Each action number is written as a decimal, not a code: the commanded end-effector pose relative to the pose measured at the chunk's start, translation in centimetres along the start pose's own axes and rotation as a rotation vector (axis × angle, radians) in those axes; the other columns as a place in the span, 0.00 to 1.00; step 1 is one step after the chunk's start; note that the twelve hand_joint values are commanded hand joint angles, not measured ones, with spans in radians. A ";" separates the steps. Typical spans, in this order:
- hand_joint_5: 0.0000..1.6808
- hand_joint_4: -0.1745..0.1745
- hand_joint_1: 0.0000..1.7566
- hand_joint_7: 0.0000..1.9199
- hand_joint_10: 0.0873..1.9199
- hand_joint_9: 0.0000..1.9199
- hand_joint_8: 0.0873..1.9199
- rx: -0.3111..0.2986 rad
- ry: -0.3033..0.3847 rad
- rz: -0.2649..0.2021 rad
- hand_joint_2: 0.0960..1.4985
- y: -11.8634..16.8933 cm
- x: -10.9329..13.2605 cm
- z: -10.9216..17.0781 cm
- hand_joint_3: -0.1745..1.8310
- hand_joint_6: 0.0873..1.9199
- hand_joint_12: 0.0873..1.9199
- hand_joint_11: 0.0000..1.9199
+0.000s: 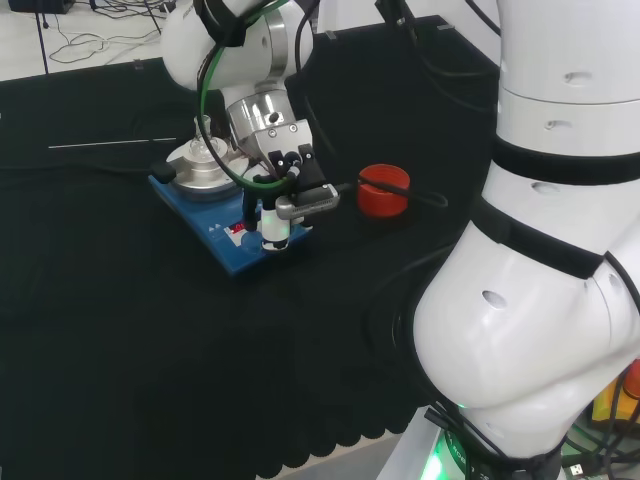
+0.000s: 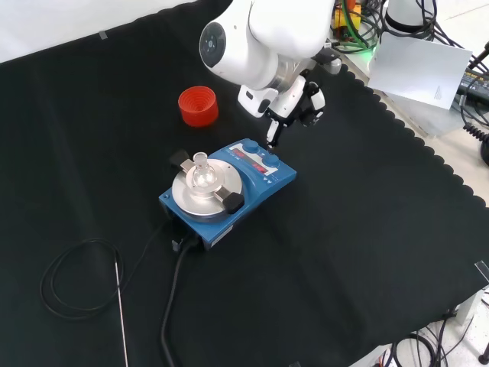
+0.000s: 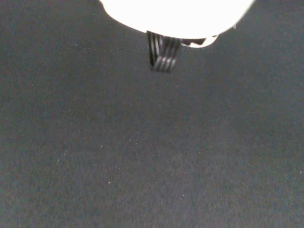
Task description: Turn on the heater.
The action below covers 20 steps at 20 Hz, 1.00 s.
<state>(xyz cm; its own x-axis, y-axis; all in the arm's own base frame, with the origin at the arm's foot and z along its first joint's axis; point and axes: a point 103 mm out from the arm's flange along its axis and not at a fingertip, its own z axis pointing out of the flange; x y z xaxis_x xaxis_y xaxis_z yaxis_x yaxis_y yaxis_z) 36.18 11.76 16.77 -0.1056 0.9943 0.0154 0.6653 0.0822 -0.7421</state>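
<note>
White arm links fill the right of the head view. To their left the hand (image 1: 285,195) hangs over the front panel of the blue heater (image 1: 225,215), one finger (image 1: 274,228) pointing straight down and hovering just short of the panel beside its red display; the other fingers look tucked back and hold nothing. A small clear flask (image 1: 205,145) stands on the heater's round metal plate, and a red ribbed ring (image 1: 383,190) lies on the cloth to the right.

From the front view, a thin metal rod (image 2: 121,313) and a looped black cable (image 2: 65,279) lie closest, at lower left. Mid-cloth sits the heater (image 2: 229,183), the flask (image 2: 201,174) on its plate, the hand (image 2: 294,107) above its control edge with a fingertip (image 2: 270,140) just short of the panel. Farther back is the red ring (image 2: 198,105).

Black cloth (image 3: 152,152) spreads through the wrist view, beneath a blurred white part of the hand (image 3: 175,14).
</note>
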 end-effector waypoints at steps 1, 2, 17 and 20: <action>0.17 0.41 0.80 0.78 0.75 0.86 0.80 0.014 -0.004 -0.007 0.34 0.8 0.4 0.3 0.64 0.19 0.69 0.65; 0.17 0.41 0.80 0.78 0.75 0.86 0.80 0.015 -0.005 -0.007 0.34 0.9 0.6 0.3 0.64 0.19 0.69 0.65; 0.18 0.41 0.80 0.78 0.75 0.86 0.80 0.029 0.000 0.005 0.35 1.2 0.2 0.3 0.64 0.18 0.69 0.65; 0.18 0.41 0.80 0.78 0.75 0.86 0.80 0.026 -0.009 0.018 0.35 1.2 1.1 0.3 0.64 0.18 0.69 0.65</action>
<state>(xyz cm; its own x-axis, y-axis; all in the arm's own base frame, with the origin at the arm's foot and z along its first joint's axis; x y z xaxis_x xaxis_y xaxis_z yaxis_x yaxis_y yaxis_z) 36.76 12.48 15.62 -0.1033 0.9946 0.0103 0.6456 0.0749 -0.7600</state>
